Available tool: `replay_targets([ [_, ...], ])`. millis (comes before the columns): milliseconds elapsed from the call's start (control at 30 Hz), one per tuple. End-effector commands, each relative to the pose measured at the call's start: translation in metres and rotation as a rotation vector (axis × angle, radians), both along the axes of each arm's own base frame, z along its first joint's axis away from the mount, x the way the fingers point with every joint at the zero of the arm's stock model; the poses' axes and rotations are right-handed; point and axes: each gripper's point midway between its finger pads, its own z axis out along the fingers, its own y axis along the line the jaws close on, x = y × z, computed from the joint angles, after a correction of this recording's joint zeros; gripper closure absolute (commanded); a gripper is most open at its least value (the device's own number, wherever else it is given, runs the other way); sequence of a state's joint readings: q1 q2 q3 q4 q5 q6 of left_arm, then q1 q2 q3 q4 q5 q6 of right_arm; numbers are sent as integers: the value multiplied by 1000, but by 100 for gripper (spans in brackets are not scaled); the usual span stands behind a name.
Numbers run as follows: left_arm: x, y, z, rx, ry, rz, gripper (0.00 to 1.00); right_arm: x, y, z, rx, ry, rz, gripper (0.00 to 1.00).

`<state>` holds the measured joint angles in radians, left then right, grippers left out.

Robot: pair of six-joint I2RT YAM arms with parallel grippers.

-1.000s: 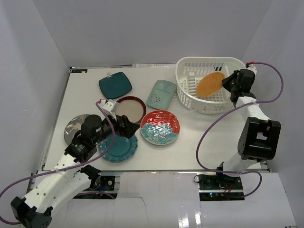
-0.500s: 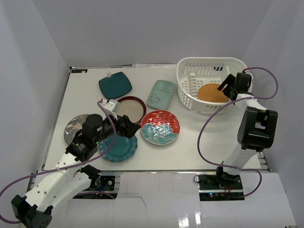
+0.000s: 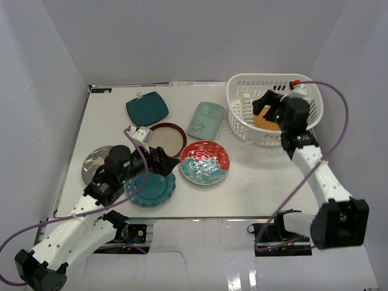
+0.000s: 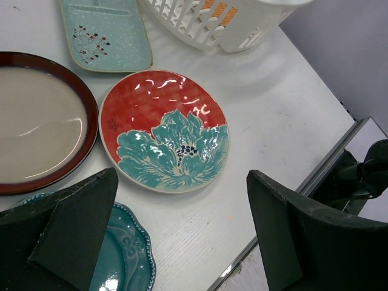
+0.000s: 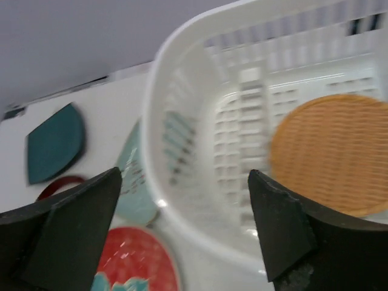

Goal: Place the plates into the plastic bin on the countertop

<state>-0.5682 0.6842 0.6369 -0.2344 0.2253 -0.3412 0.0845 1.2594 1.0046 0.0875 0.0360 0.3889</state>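
The small orange plate (image 3: 262,118) lies inside the white plastic bin (image 3: 239,124) at the back right of the countertop (image 3: 254,182). Above the bin's near side hovers my right gripper (image 3: 267,104), open and empty; its wrist view shows the orange plate (image 5: 330,154) beyond the rim (image 5: 157,121). My left gripper (image 3: 160,162) is open and empty, high over the scalloped teal plate (image 3: 151,188) near the red-and-turquoise plate (image 3: 204,162). Also on the countertop are the red-rimmed beige plate (image 3: 166,139), mint plate (image 3: 206,119), dark teal plate (image 3: 147,109) and dark grey plate (image 3: 96,160).
White walls close in the countertop at the back and both sides. A metal strip (image 4: 330,167) runs along the near edge beside the left gripper. The right arm's purple cable (image 3: 339,115) loops over the bin's right side.
My right gripper has opened and let go of the orange plate, which dropped flat into the bin. The right arm swung left over the bin. The left arm stayed still.
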Motion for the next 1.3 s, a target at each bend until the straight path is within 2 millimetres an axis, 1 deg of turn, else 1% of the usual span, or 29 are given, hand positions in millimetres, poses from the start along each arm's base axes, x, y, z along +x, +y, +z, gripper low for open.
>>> replay_targets([
  [0, 2, 1, 22, -32, -46, 2, 2, -73, 65, -73, 56, 95, 161, 14],
  [33, 1, 0, 22, -33, -44, 0, 2, -89, 72, -87, 87, 108, 168, 18],
  [67, 2, 0, 23, -33, -43, -2, 2, -104, 81, -86, 167, 87, 183, 19],
  [100, 1, -1, 22, -33, -39, -5, 2, -117, 87, -102, 195, 124, 198, 21],
  [133, 1, -2, 23, -35, -39, -9, 2, -136, 86, -138, 215, 201, 193, 21],
  [200, 1, -2, 22, -34, -39, -9, 2, -154, 97, -150, 314, 228, 212, 22],
  [233, 1, -2, 22, -35, -38, -9, 2, -160, 99, -160, 334, 249, 207, 21],
  [267, 1, -2, 23, -36, -39, -9, 2, -172, 100, -181, 342, 293, 203, 21],
  [333, 2, -1, 23, -37, -38, -4, 2, -179, 112, -190, 412, 314, 230, 19],
  [367, 3, 0, 23, -38, -39, -1, 2, -186, 114, -207, 417, 363, 231, 19],
  [400, 3, 1, 23, -38, -37, 3, 2, -183, 121, -201, 457, 341, 251, 19],
  [433, 3, 1, 22, -39, -35, 1, 2, -184, 122, -207, 463, 357, 248, 19],
  [467, 4, 1, 22, -38, -35, 1, 2, -186, 123, -222, 456, 404, 233, 20],
  [500, 4, 1, 22, -38, -32, 2, 2, -185, 123, -226, 463, 416, 226, 25],
  [533, 4, 1, 21, -38, -32, 2, 2, -184, 132, -221, 510, 411, 259, 29],
  [567, 5, 1, 21, -38, -32, 3, 2, -184, 134, -232, 513, 450, 245, 34],
  [600, 5, 1, 22, -38, -33, 3, 2, -181, 137, -234, 527, 453, 243, 43],
  [633, 4, 1, 21, -38, -31, 2, 2, -174, 142, -228, 559, 435, 248, 45],
  [667, 5, 1, 22, -38, -35, 3, 2, -174, 143, -241, 555, 472, 231, 46],
  [733, 5, 3, 22, -38, -35, 9, 2, -166, 148, -243, 588, 476, 220, 47],
  [767, 5, 3, 22, -37, -37, 9, 2, -164, 149, -244, 599, 475, 218, 47],
  [867, 5, 4, 22, -37, -40, 11, 2, -162, 152, -246, 620, 479, 219, 58],
  [900, 5, 4, 23, -39, -42, 13, 2, -162, 150, -246, 619, 474, 207, 71],
  [1000, 4, 3, 24, -40, -45, 8, 2, -169, 141, -243, 594, 460, 191, 88],
  [1033, 4, 4, 25, -42, -45, 10, 2, -168, 133, -242, 571, 445, 161, 91],
  [1100, 4, 4, 26, -43, -49, 10, 2, -173, 129, -226, 529, 416, 185, 92],
  [1133, 4, 4, 26, -44, -50, 8, 2, -172, 131, -196, 546, 334, 230, 92],
  [1200, 3, 4, 29, -46, -56, 8, 2, -174, 132, -173, 511, 308, 266, 92],
  [1267, 4, 6, 32, -46, -68, 14, 2, -167, 133, -107, 546, 154, 316, 92],
])
